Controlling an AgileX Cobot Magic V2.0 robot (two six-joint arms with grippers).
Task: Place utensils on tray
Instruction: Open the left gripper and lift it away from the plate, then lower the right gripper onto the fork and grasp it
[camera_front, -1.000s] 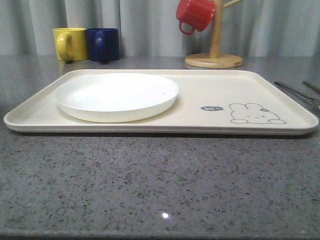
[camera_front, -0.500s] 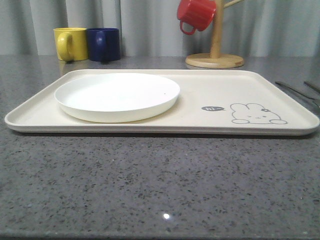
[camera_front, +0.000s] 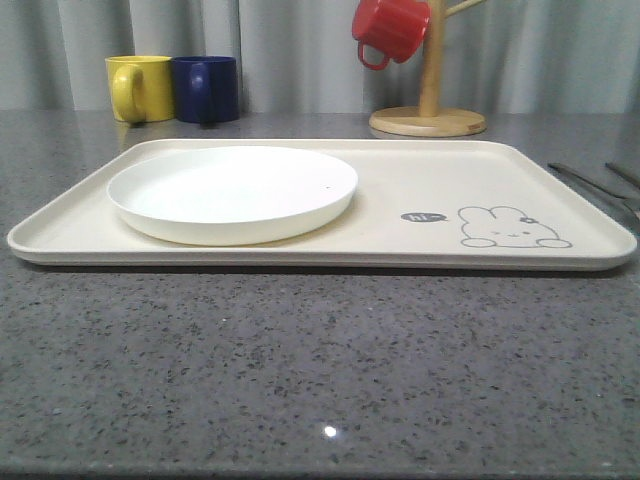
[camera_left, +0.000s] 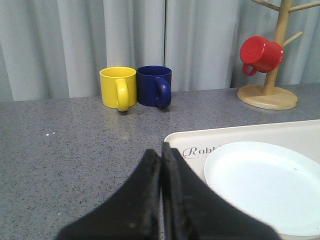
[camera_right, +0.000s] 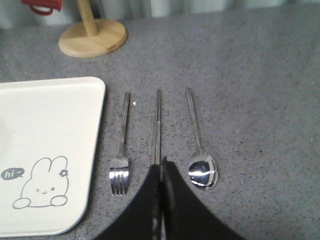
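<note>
Chopsticks lie just beyond the right fingers, pressed together; fork and spoon flank them. Left fingers together; front view perhaps shows only handles.

Tray, plate and mugs a hair left of half a second ago

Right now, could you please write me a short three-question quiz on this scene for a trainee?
1. True or false: the fork lies on the tray.
2. Which utensil lies nearest the tray? A) spoon B) chopsticks C) fork
3. Fill in: the white plate sits on the tray, at the end away from the ___ drawing.

Key: 1. False, it lies on the counter beside the tray. 2. C. 3. rabbit.
</note>
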